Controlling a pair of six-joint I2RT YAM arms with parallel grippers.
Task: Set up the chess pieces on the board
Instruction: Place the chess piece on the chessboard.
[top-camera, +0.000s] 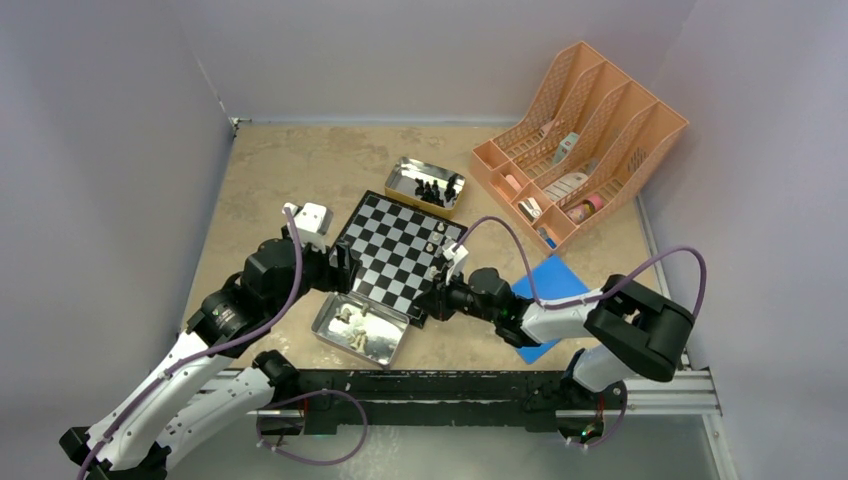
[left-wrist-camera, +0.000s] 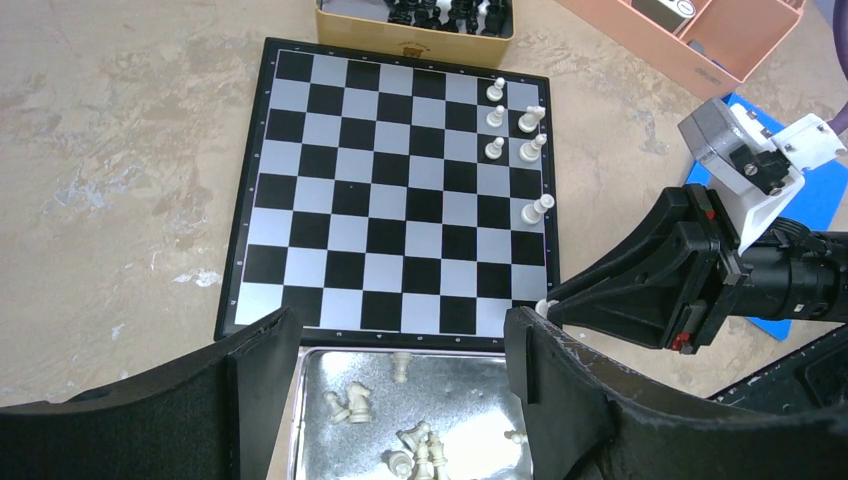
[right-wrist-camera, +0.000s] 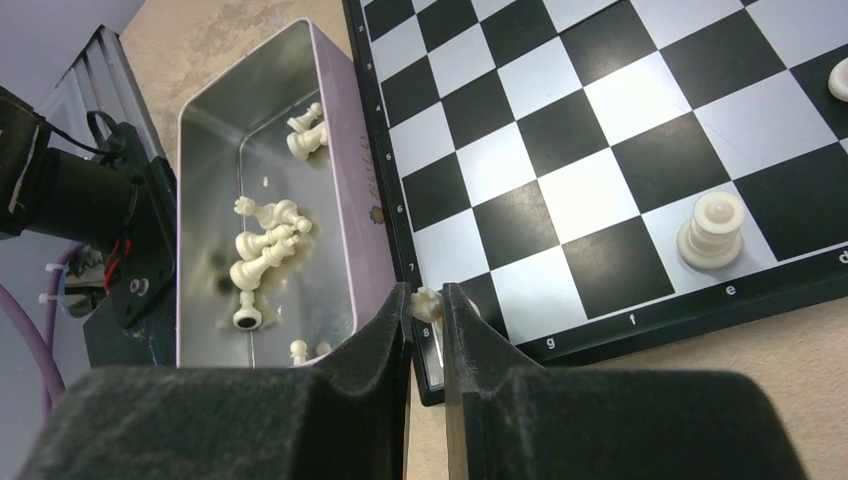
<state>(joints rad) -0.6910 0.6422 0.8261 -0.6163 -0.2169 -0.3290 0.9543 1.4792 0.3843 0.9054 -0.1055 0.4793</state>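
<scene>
Jaws of the right gripper (right-wrist-camera: 428, 306) are pinched nearly shut on a small white piece (right-wrist-camera: 426, 297) at the board's (top-camera: 390, 255) 5 o'clock corner. Only its rounded top shows, so its tilt cannot be told. Left gripper (left-wrist-camera: 400, 338) jaws stand wide apart, holding nothing, above the near tin (top-camera: 322, 322) at 7 o'clock, where loose white pieces (right-wrist-camera: 262, 245) lie tipped every way. Six upright white pieces (left-wrist-camera: 497, 118) line the edge toward 2 o'clock. Black pieces (top-camera: 430, 190) fill the far tin (top-camera: 395, 176) at 1 o'clock.
</scene>
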